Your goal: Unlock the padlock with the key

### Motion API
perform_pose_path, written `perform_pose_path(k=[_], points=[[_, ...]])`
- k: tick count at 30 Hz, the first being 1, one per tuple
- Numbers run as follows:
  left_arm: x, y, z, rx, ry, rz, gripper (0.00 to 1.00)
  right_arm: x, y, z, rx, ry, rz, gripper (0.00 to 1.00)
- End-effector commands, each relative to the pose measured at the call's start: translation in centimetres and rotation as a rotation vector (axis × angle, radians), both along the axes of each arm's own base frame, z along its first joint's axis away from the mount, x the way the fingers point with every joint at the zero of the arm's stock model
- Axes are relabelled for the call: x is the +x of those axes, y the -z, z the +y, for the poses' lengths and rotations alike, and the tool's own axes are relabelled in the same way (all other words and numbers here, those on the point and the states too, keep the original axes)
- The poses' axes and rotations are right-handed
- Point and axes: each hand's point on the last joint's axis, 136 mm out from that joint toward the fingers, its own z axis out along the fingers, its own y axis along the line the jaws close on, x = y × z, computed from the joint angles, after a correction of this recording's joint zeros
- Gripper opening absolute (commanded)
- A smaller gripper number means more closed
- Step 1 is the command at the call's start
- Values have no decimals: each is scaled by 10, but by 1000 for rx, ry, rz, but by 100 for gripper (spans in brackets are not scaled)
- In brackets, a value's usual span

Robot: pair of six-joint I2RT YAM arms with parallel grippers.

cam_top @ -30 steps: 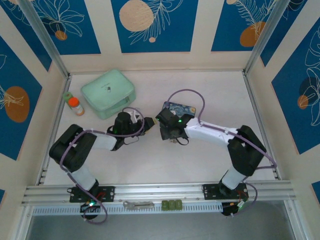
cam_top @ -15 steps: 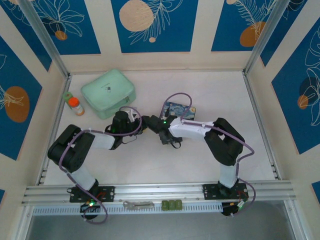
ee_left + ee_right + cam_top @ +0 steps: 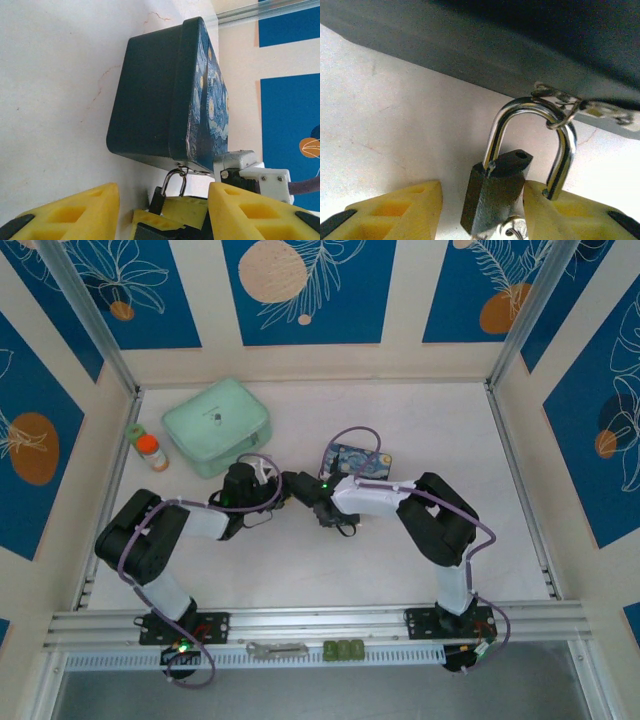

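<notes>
Padlock [image 3: 492,195] hangs with shackle [image 3: 496,132] sprung; right gripper [image 3: 481,210], lowered, and left gripper [image 3: 164,200] gape; unlocking judged complete.

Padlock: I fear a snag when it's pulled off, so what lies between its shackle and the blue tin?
Right wrist view: a small metal ring on the tin, threaded onto the shackle of the padlock.

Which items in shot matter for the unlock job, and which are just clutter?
Job: padlock, key at its base, starry-night tin it hangs from.
Clutter: mint case, orange-capped bottle, grey metal bar, green blocks.
</notes>
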Motion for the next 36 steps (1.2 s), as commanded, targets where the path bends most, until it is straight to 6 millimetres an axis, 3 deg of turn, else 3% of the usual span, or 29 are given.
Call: perform_pose_path(k=[1, 7, 12, 17, 20, 28, 33, 36], points=[[1, -5, 1, -25, 8, -13, 49, 10, 10, -12, 9, 64, -33, 40], [6, -15, -7, -18, 56, -50, 49, 14, 6, -29, 99, 75, -46, 26], [26, -34, -22, 31, 123, -144, 51, 14, 12, -27, 291, 12, 16, 17], [49, -39, -40, 53, 179, -182, 51, 15, 10, -12, 504, -140, 62, 9], [57, -34, -51, 60, 206, -176, 51, 16, 7, -7, 626, -204, 109, 0], [59, -6, -71, 95, 253, -134, 51, 14, -7, 3, 978, -299, 258, 0], [64, -2, -78, 114, 270, -145, 52, 13, -1, 4, 944, -348, 321, 0], [70, 10, -81, 150, 289, -120, 52, 17, 4, -3, 868, -356, 327, 0]])
